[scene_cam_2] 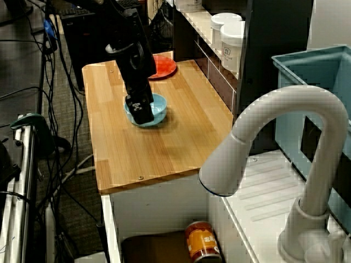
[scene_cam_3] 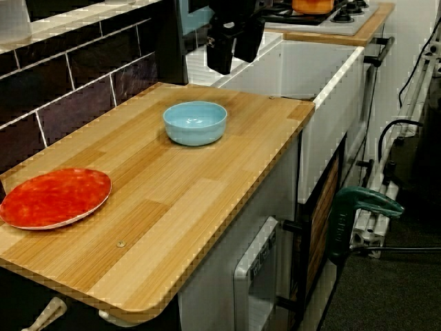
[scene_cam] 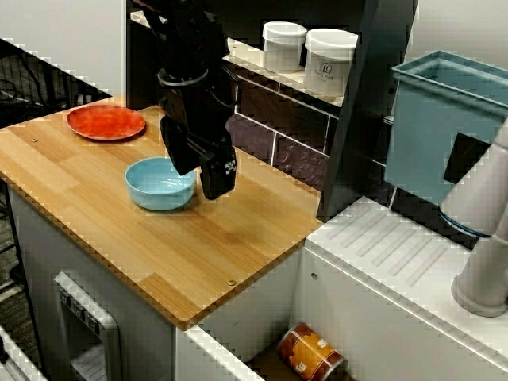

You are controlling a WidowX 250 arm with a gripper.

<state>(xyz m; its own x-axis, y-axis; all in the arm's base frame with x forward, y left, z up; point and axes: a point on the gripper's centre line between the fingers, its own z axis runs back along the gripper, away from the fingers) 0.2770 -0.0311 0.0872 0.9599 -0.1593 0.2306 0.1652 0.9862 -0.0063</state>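
Note:
My black gripper (scene_cam: 198, 171) hangs open over the wooden counter (scene_cam: 238, 238), with nothing between its fingers. A light blue bowl (scene_cam: 159, 184) stands empty just beneath and beside it. In the low view along the counter the gripper (scene_cam_3: 233, 55) is well above the bowl (scene_cam_3: 195, 122) and toward the sink side of it. In the view over the faucet the gripper (scene_cam_2: 140, 111) overlaps the bowl (scene_cam_2: 157, 111) near its left rim. A red plate (scene_cam: 105, 121) lies empty at the counter's far end, apart from the bowl.
Two white jars (scene_cam: 284, 45) stand on the shelf above the tiled wall. A sink with a can (scene_cam: 311, 352) in it adjoins the counter, with a white faucet (scene_cam_2: 274, 142) and a blue bin (scene_cam: 444, 119) beyond. A green clamp (scene_cam_3: 362, 207) sits by the counter's front.

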